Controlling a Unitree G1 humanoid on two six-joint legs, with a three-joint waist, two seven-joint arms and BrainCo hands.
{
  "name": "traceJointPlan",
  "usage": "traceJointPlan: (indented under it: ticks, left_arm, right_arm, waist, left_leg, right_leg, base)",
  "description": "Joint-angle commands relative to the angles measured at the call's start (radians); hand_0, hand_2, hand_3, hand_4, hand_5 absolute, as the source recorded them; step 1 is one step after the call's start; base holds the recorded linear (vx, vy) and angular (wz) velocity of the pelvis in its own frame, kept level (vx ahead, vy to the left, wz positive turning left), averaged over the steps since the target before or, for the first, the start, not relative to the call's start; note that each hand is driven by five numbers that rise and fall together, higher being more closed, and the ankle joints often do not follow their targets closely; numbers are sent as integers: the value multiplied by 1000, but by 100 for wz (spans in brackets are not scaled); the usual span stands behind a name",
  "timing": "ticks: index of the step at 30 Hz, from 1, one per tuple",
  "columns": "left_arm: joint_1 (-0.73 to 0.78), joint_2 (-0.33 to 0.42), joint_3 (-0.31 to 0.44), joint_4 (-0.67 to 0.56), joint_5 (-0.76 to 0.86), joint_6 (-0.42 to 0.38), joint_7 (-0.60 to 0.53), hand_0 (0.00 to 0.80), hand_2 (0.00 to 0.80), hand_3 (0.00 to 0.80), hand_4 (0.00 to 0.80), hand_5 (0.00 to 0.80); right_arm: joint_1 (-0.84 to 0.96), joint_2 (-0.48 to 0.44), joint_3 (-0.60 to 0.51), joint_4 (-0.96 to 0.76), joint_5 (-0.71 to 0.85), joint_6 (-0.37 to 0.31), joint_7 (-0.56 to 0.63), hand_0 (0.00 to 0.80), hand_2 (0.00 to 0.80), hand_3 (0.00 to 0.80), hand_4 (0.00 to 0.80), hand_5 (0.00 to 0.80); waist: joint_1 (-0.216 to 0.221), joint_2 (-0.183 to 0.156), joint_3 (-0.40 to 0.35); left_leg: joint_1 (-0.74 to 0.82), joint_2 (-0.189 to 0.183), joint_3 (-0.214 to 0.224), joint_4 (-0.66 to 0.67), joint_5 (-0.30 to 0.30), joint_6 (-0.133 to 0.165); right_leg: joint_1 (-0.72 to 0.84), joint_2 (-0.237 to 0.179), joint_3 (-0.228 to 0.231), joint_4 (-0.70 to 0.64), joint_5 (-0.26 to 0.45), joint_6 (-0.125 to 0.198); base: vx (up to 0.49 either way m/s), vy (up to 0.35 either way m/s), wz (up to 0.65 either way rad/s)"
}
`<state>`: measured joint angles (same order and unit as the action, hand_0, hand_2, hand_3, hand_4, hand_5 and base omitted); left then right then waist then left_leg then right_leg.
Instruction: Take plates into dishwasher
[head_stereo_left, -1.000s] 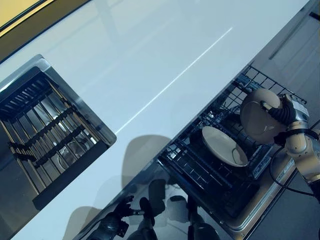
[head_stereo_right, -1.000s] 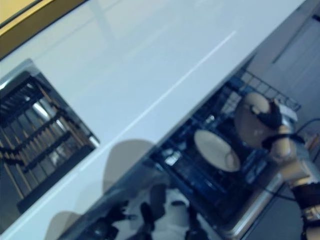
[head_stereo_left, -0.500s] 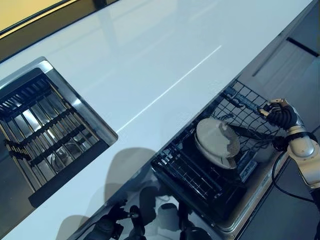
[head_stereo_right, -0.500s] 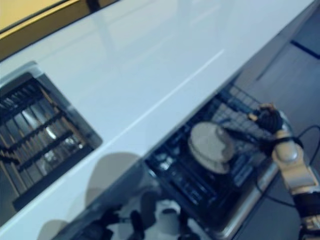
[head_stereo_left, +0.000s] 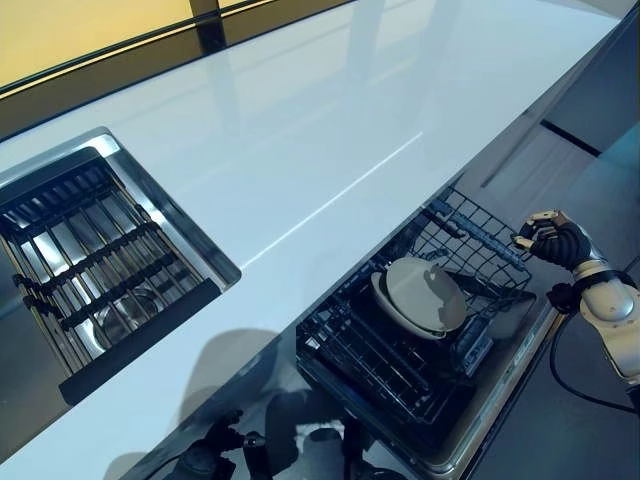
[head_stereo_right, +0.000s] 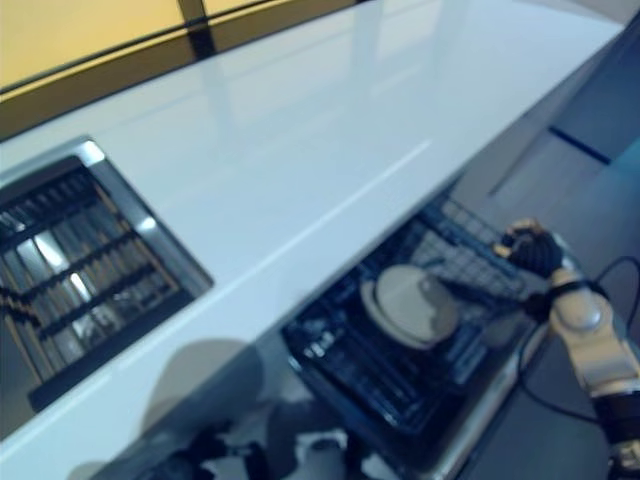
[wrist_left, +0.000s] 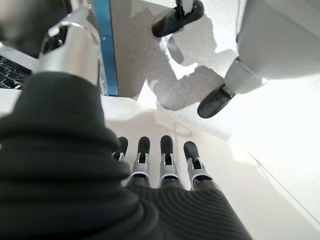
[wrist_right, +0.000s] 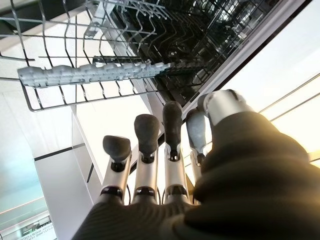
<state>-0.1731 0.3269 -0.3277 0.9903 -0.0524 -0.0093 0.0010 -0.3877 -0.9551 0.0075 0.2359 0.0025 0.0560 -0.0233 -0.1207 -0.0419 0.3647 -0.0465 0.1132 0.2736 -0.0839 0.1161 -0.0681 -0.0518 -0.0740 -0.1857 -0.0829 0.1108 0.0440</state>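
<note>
Beige plates lying in the dishwasher rack look stiff, slick, breakable; grasp rims. Beside the rack, right hand is empty, fingers relaxed

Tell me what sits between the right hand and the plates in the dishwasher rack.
The wire grid of the rack, with a long grey plastic strip across it, lies between the right hand and the plates, as seen in the left eye view.

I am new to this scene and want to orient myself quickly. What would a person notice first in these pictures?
First, the pulled-out dishwasher rack below the white counter, with pale plates lying in it. Next, the right hand, nearly closed and empty at the rack's far corner. Then the steel sink set into the counter on the left, holding a dark grid.
</note>
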Motion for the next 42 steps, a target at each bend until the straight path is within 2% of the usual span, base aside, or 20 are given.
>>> traceJointPlan:
  ticks: [1,4,5,6,7,16,22,31,36,41,42]
  left_arm:
    - [-39,27,15,53,22,-16,19,0,0,0,0,0]
    - [-34,30,20,51,22,-18,18,0,0,0,0,0]
    - [-31,29,23,53,19,-23,18,0,0,0,0,0]
    - [-30,26,27,55,18,-27,20,0,0,0,0,0]
    - [-28,24,28,57,16,-29,22,0,0,0,0,0]
    - [-10,4,53,77,-10,-54,38,0,0,0,0,0]
    - [8,-2,69,102,-30,-71,52,0,0,0,0,0]
    - [29,0,67,127,-54,-87,58,0,0,0,0,0]
    - [25,7,54,118,-56,-88,57,0,0,0,0,0]
    - [4,10,32,99,-59,-87,63,0,0,0,0,0]
    - [-10,7,20,95,-63,-93,67,0,0,0,0,0]
  right_arm:
    - [-9,-13,-8,-56,10,-16,-2,800,800,800,800,800]
    - [4,1,-7,-62,30,-9,-2,800,800,800,800,800]
    - [18,17,-11,-72,41,-3,-20,662,662,662,662,662]
    - [28,30,-15,-75,50,-4,-34,113,113,113,113,113]
    - [41,43,-22,-78,59,-8,-45,0,0,0,0,0]
    - [177,162,-136,-118,143,-58,-198,0,0,0,0,0]
    - [283,231,-229,-81,290,-72,-249,0,0,0,0,0]
    - [363,280,-328,137,427,-140,-327,0,0,0,0,0]
    - [377,287,-350,254,519,-129,-350,0,0,0,0,0]
    - [361,298,-350,356,638,-125,-323,0,0,0,0,0]
    - [343,299,-343,398,685,-130,-309,0,0,0,0,0]
  waist:
    - [23,-12,-69]
    - [25,-10,-69]
    - [23,-8,-69]
    - [21,-6,-70]
    - [19,-5,-70]
    - [-8,5,-77]
    - [-30,14,-88]
    - [-47,33,-108]
    - [-51,49,-100]
    - [-54,71,-72]
    - [-54,86,-56]
  left_leg:
    - [-22,57,-4,-3,5,-47]
    - [-23,55,-6,-3,5,-47]
    - [-23,55,-5,-3,6,-46]
    - [-23,54,-4,-3,6,-46]
    - [-22,54,-3,-3,6,-46]
    - [-11,54,13,-3,2,-44]
    - [0,52,30,-2,-5,-44]
    - [17,48,46,3,-12,-41]
    - [13,39,46,7,-14,-37]
    - [-5,25,41,13,-12,-32]
    - [-16,17,38,16,-10,-30]
  right_leg:
    - [-27,-19,6,95,-63,72]
    - [-26,-19,5,95,-63,73]
    - [-25,-19,5,95,-64,72]
    - [-25,-19,5,95,-64,72]
    - [-24,-19,5,95,-64,72]
    - [-16,-21,12,97,-72,71]
    - [-10,-26,19,99,-77,74]
    - [4,-41,20,115,-90,76]
    - [-11,-53,25,143,-100,76]
    - [-43,-70,31,168,-102,76]
    - [-61,-77,34,180,-103,74]
  base:
    - [0,0,0]
    - [0,0,0]
    - [-6,32,1]
    - [-6,43,1]
    - [2,39,1]
    - [10,33,0]
    - [17,38,-1]
    - [40,7,-5]
    - [18,0,-2]
    - [-38,19,-2]
    - [-91,55,-3]
